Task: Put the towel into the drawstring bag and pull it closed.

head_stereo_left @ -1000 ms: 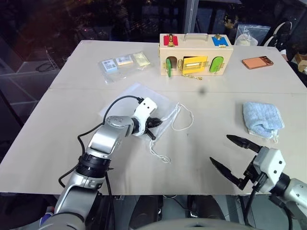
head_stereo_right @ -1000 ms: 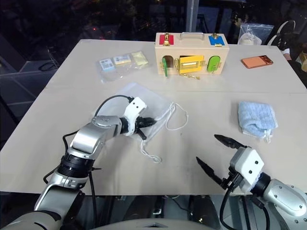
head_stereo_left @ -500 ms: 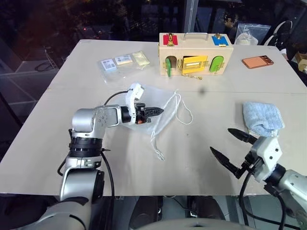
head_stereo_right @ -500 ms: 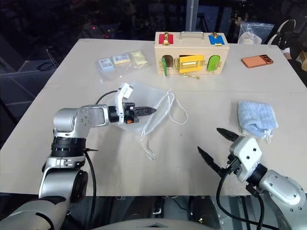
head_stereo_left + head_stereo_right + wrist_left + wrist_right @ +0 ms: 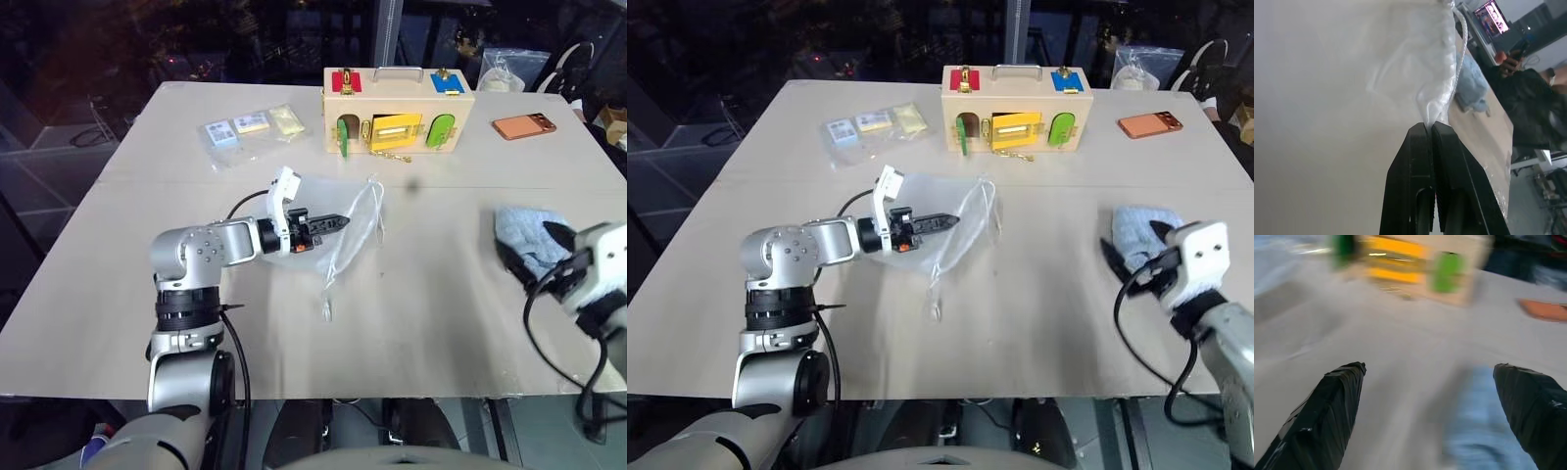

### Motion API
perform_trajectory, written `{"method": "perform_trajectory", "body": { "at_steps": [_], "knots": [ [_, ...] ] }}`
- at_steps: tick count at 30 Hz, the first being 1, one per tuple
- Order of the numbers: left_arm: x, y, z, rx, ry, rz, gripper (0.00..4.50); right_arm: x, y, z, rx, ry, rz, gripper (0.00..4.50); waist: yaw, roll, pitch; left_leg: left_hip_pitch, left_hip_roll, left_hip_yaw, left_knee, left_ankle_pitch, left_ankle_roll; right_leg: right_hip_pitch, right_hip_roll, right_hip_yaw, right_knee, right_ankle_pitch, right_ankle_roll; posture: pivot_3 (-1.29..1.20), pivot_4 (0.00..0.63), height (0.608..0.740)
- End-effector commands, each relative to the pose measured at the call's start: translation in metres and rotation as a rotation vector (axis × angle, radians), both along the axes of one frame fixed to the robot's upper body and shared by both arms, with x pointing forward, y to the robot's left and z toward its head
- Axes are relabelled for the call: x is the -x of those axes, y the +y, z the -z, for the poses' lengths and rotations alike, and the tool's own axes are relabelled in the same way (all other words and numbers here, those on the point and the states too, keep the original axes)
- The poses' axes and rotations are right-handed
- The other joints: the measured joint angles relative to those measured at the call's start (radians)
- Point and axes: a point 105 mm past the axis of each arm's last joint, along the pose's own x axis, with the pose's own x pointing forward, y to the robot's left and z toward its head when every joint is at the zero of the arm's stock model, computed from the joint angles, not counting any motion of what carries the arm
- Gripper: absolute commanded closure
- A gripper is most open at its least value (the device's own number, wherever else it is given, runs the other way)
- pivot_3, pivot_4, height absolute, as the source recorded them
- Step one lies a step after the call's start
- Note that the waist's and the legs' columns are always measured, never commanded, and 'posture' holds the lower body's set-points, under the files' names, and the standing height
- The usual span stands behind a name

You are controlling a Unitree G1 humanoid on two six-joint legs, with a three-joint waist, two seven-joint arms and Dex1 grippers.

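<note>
Two changes: left hand (image 5: 338,222), clamped on sheer white drawstring bag (image 5: 350,217), has lifted it off beige surface (image 5: 441,323); right hand (image 5: 1133,245), fully spread & empty, has reached fluffy light-blue towel (image 5: 1133,227), ready to grab.

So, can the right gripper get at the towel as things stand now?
Probably yes. The right gripper stands open right at the towel, with bare table around it and nothing between them.
</note>
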Motion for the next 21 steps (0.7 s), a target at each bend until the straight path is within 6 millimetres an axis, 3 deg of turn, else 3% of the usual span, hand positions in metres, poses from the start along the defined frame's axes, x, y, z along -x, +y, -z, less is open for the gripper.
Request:
{"method": "perform_trajectory", "body": {
  "at_steps": [1, 7, 11, 15, 18, 19, 21],
  "knots": [
    [0.003, -0.005, -0.011, 0.028, -0.050, -0.018, 4.42, -0.021, -0.036, 0.012, -0.031, 0.136, 0.155, 0.00, 0.000, 0.001, 0.000, 0.000, 0.000, 0.000, 0.000, 0.001, -0.002, 0.000, 0.000, 0.000, 0.000, 0.000, 0.000, 0.00, 0.150, 0.740],
    [0.011, -0.016, -0.012, 0.040, -0.065, 0.013, 4.42, -0.056, -0.070, 0.036, -0.019, 0.334, 0.287, 0.00, -0.001, 0.003, 0.001, -0.001, 0.000, 0.002, -0.001, 0.001, -0.001, -0.001, 0.000, 0.001, 0.000, 0.000, -0.001, 0.00, 0.150, 0.740],
    [0.013, -0.016, -0.013, 0.045, -0.072, 0.012, 4.42, -0.062, -0.086, 0.049, -0.012, 0.528, 0.357, 0.00, -0.001, 0.003, 0.002, -0.001, 0.000, 0.003, -0.001, 0.001, -0.001, -0.002, 0.002, 0.001, 0.000, 0.001, 0.001, 0.00, 0.150, 0.740],
    [0.012, -0.011, -0.012, 0.052, -0.074, -0.013, 4.42, -0.060, -0.075, 0.072, -0.163, 0.693, 0.315, 0.00, 0.000, 0.003, 0.002, -0.002, -0.001, 0.003, -0.001, 0.001, -0.001, -0.001, 0.003, 0.001, -0.001, 0.002, 0.002, 0.00, 0.150, 0.740],
    [0.012, -0.011, -0.011, 0.052, -0.074, -0.015, 4.42, -0.056, -0.066, 0.091, -0.147, 0.774, 0.271, 0.00, -0.001, 0.002, 0.001, -0.001, -0.001, 0.002, -0.001, -0.001, 0.002, -0.001, 0.004, 0.001, -0.001, 0.002, 0.002, 0.00, 0.150, 0.740],
    [0.012, -0.010, -0.011, 0.050, -0.075, -0.018, 4.50, -0.055, -0.060, 0.097, -0.113, 0.795, 0.237, 0.53, -0.001, 0.002, 0.001, -0.001, -0.001, 0.002, -0.001, -0.001, 0.002, -0.001, 0.004, 0.001, -0.002, 0.002, 0.002, 0.00, 0.150, 0.740],
    [0.011, -0.010, -0.011, 0.049, -0.075, -0.021, 4.50, -0.053, -0.052, 0.102, -0.077, 0.808, 0.192, 1.13, -0.002, 0.000, 0.000, -0.001, -0.001, 0.002, -0.001, -0.001, 0.002, 0.000, 0.004, 0.001, -0.002, 0.002, 0.003, 0.00, 0.150, 0.740]
  ]
}}
